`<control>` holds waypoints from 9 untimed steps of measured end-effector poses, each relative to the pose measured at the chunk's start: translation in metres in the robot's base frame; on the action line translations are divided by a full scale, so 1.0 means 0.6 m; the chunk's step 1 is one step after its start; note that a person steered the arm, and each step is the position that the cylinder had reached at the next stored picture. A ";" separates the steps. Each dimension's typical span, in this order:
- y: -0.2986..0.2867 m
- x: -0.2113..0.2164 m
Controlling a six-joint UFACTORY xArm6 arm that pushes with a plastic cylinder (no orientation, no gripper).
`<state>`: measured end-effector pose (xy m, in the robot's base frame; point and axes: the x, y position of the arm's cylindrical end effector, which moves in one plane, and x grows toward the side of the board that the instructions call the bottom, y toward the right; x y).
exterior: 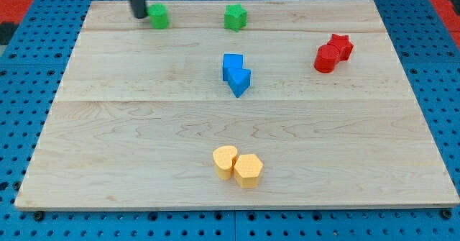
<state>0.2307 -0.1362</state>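
- No jaws on this arm, so nothing released, clenched or grasping here: it ends in a plain dark rod, and my tip (pixel 138 14) is down on the far left of the wooden worktop (pixel 144 147).
- My tip sits just to the left of a green block (pixel 159 16), close enough that the two look to be touching, though I cannot tell for sure.
- That green block is a cylinder with a smooth round top.
- Further right along the same far strip, well apart from the first, there is a second green block (pixel 235 16), star-like in outline.
- Moving nearer and toward the middle: two blue blocks pressed together. The far blue block (pixel 231 65) is squarish, and the near blue block (pixel 240 81) is angular, pointing toward the near edge.
- Over on the right, a pair of red blocks in contact: a red star (pixel 341 45) at the far side, and a red cylinder-like block (pixel 325 58) just to its left and nearer.
- Down near the front edge, around the middle, two yellow blocks are side by side and touching: a rounded yellow block (pixel 225 160) on the left, a yellow hexagon (pixel 248 170) on the right.
- All around the worktop lies a blue perforated surface (pixel 43 68), with red showing at the far corners.
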 end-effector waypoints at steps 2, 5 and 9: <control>0.057 0.061; 0.190 0.085; 0.196 0.093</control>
<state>0.2864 -0.0186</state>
